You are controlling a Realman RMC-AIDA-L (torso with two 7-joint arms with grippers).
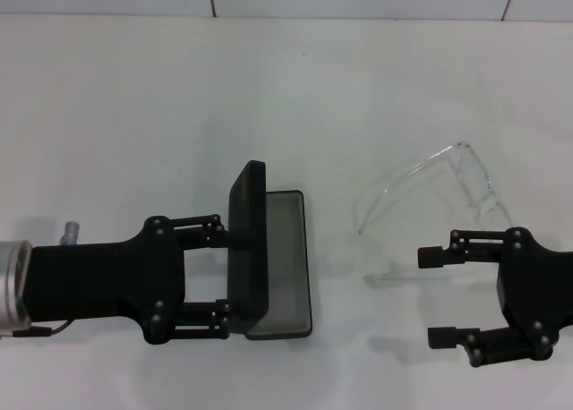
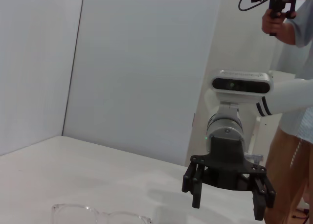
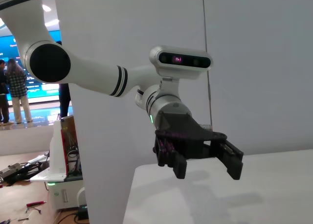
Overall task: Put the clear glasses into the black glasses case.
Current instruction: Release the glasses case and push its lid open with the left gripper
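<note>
Currently the left gripper [image 1: 224,278] is seen low on the left of the head view, its fingers [image 1: 199,224] spread wide, one near the middle and one near the near end of the raised lid as seen from above of the black glasses case [image 1: 273,265]; real contact with the lid cannot be confirmed from above. The case is laid open on the white table [image 1: 134,115], grey lining exposed, the lid stood up on the side toward the left gripper. The clear glasses [image 1: 430,204] are found well right of the case, resting on the table apart from it. The right gripper [image 1: 436,295] is held well above the table, over the near side of the glasses, fingers [image 1: 433,256] parted and nothing gripped; the upper fingertip is seen near a clear arm from above, but not touching it. In the left wrist view only the top rim of the glasses [image 2: 98,215] is caught, the remainder cut off by the frame edge, with the right gripper [image 2: 228,201] beyond, unclenched. The right wrist view shows the left gripper [image 3: 208,164] likewise parted; neither case nor glasses is made out there.
</note>
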